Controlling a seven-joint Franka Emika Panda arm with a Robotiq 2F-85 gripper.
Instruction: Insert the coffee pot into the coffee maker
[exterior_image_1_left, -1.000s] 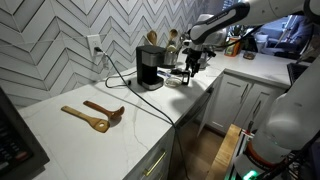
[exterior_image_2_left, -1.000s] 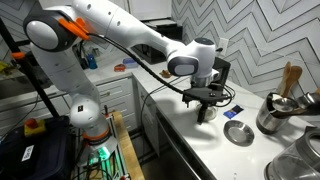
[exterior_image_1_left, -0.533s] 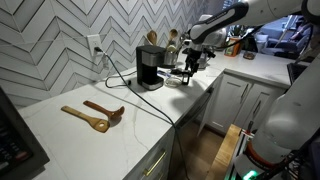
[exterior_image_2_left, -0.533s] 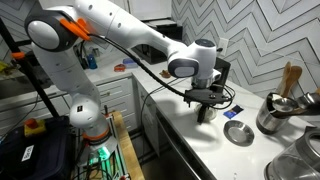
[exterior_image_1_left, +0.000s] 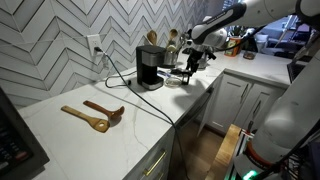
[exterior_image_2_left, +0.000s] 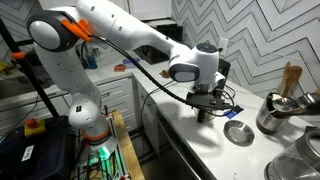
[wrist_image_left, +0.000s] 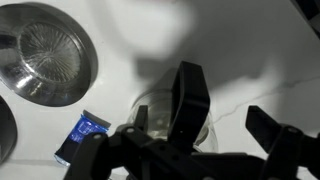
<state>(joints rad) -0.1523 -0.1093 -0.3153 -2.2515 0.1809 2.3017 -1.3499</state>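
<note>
End effector (exterior_image_2_left: 207, 110) at coffee pot (wrist_image_left: 143, 120), grip open; coffee maker (exterior_image_1_left: 148, 66) near, counter (exterior_image_1_left: 150, 112) edge close.

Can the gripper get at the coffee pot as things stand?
Probably yes: the gripper sits right above the coffee pot, open, and nothing shows between them. The coffee maker stands aside.
</note>
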